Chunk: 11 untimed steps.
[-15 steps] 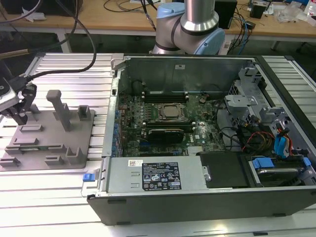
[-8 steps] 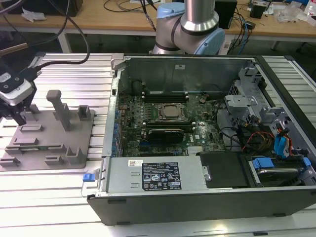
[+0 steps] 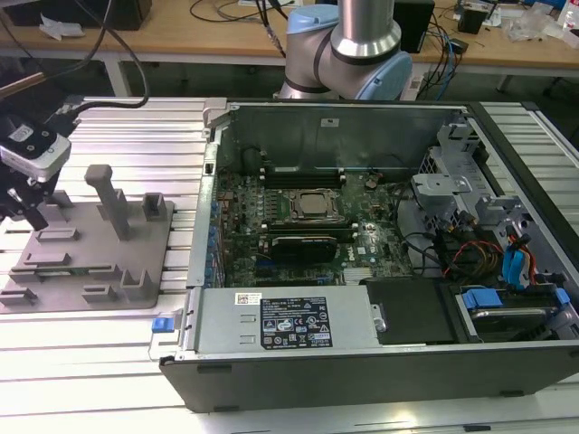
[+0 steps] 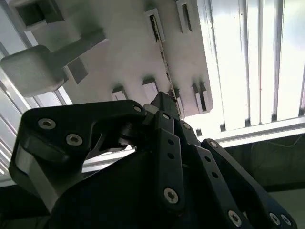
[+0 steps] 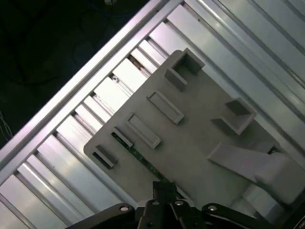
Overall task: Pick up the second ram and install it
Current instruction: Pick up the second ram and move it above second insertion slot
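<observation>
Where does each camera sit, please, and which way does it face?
Exterior view: off the robot, raised, looking down on the open black computer case and grey plastic fixture plate; silver-blue arm and gripper show.
First wrist view: on the wrist, looking past the gripper onto the plate.
Second wrist view: likewise, from another side of the gripper.
Shared: both wrist views show the thin green circuit-board stick in the plate by the gripper.
</observation>
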### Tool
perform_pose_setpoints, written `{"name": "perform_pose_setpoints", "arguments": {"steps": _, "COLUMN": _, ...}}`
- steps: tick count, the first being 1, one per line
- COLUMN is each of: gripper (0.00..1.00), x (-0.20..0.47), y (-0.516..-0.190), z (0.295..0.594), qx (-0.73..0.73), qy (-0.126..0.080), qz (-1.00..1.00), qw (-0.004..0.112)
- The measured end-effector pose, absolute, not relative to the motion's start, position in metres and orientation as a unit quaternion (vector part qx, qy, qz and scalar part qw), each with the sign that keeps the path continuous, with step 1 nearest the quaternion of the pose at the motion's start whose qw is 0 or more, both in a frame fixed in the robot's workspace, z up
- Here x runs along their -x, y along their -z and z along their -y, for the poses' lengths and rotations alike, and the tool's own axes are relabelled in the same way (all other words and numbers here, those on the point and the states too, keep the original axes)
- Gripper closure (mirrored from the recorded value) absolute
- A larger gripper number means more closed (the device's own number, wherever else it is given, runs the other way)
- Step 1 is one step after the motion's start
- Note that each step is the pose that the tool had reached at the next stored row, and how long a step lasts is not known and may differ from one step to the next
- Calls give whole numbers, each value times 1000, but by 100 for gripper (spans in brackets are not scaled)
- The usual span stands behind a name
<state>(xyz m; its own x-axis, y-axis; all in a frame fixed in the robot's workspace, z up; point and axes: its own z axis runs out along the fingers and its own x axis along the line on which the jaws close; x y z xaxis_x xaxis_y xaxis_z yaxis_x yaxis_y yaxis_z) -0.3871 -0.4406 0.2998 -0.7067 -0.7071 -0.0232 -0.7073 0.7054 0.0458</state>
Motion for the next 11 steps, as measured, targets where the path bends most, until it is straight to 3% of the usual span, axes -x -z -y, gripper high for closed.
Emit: {"name": "perform_pose_setpoints", "arguments": {"steps": 11, "gripper": 92, "x": 387, "y": -297, "z": 441, "qx": 547, "qy": -26, "qz": -836, "qw": -3}}
